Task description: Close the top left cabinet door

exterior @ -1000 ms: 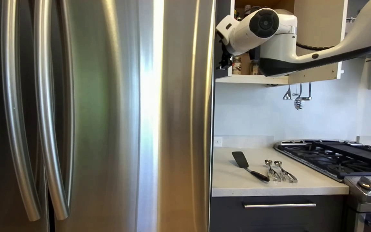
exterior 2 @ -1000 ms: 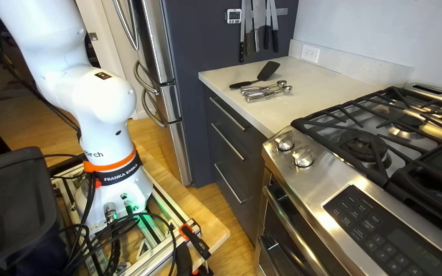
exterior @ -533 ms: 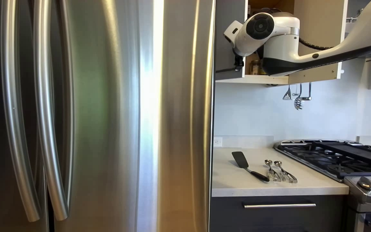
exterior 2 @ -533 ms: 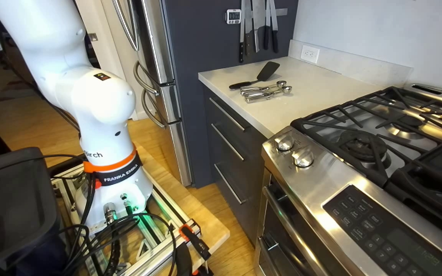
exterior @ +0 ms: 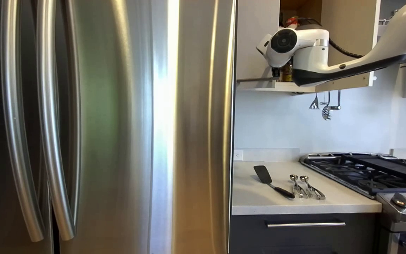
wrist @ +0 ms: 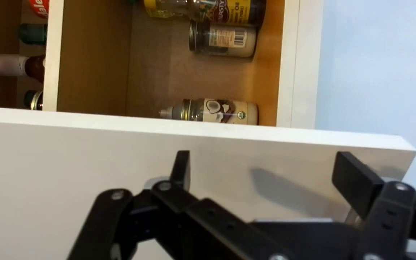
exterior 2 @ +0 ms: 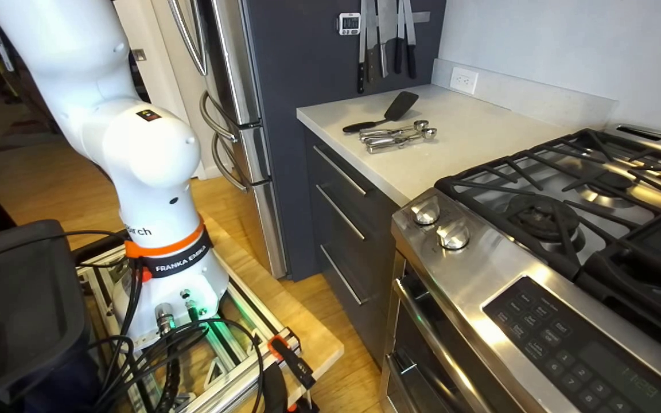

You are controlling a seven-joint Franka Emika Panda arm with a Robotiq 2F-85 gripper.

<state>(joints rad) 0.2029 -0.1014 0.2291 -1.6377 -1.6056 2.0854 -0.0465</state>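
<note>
1. White along its free edge, the left cabinet door (exterior: 257,38) hangs ajar, with the shelves of the cabinet (wrist: 288,72) showing behind it; I judge the closing unfinished.
2. Slip: the gripper (wrist: 265,168), its fingers set wide and holding nothing that I can make out, lies over the door's outer face, near that edge; whether it touches, I cannot tell. If a push drifted edgeward, the fingertips would probably pass the edge and end up behind the door.
3. Lopsided contact: one finger sits near the door's lower corner. Sliding off there would leave its partner pushing alone, perhaps askew.
4. Blockage: a coconut-labelled jar (wrist: 226,111) stands behind the door. It seems set back inside, but anything jutting forward would stop the swing early.
5. Arm clash: in an exterior view the arm (exterior: 397,38) passes in front of the right-hand door (exterior: 349,46), which stands open across from the left one. Following the swing inward could bring the two together; their present gap is unclear.
6. Rebound: too brisk a final shove might bounce the door back.
</note>
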